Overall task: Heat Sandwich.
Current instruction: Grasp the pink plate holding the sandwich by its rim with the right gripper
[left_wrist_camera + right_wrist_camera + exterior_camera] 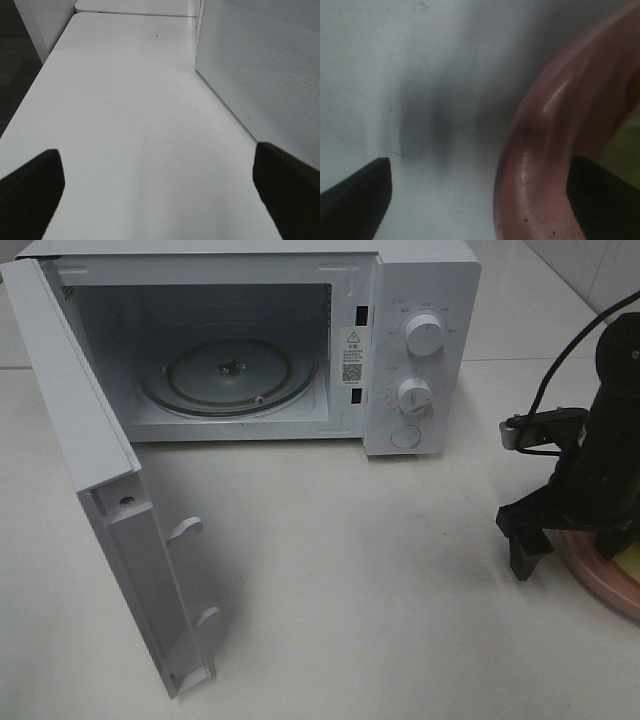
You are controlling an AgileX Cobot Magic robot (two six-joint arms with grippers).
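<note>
Right pincer (pixel 480 197) spreads wide astride the pink plate (pixel 540 150) rim.

Microwave (pixel 420 300): sticker (pixel 352 353) on frame right of cavity, warning triangle above, possibly a QR square below; print too small. Scale marks around upper dial (pixel 424 337) and lower dial (pixel 414 396), unreadable.
</note>
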